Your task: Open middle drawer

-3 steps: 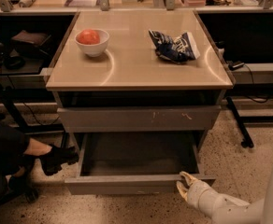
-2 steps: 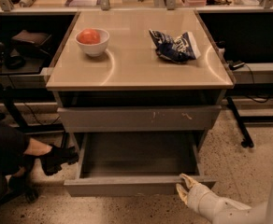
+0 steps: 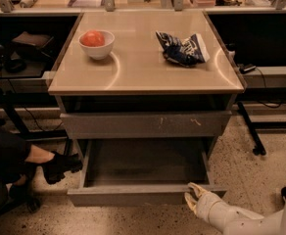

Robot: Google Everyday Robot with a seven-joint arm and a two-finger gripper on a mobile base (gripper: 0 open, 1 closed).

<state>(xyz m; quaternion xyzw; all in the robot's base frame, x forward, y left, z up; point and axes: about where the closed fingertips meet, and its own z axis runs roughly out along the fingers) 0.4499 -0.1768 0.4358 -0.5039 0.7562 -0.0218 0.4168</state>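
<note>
The blue snack bag (image 3: 182,49) on the tan cabinet top (image 3: 143,70) carries white printing that cannot be read, and no other writing shows. Beside it, well apart, sits a white bowl (image 3: 97,46) holding a red fruit (image 3: 93,38). The middle drawer (image 3: 133,196) is pulled out toward the camera below the taller scratched front (image 3: 145,125), low over the speckled floor (image 3: 260,180). Its long axis runs left to right, and its plain front faces the viewer (grey inside, nothing in it). The gripper (image 3: 192,198) is at the right end of that front, touching it; whether it is spread or closed cannot be told.
</note>
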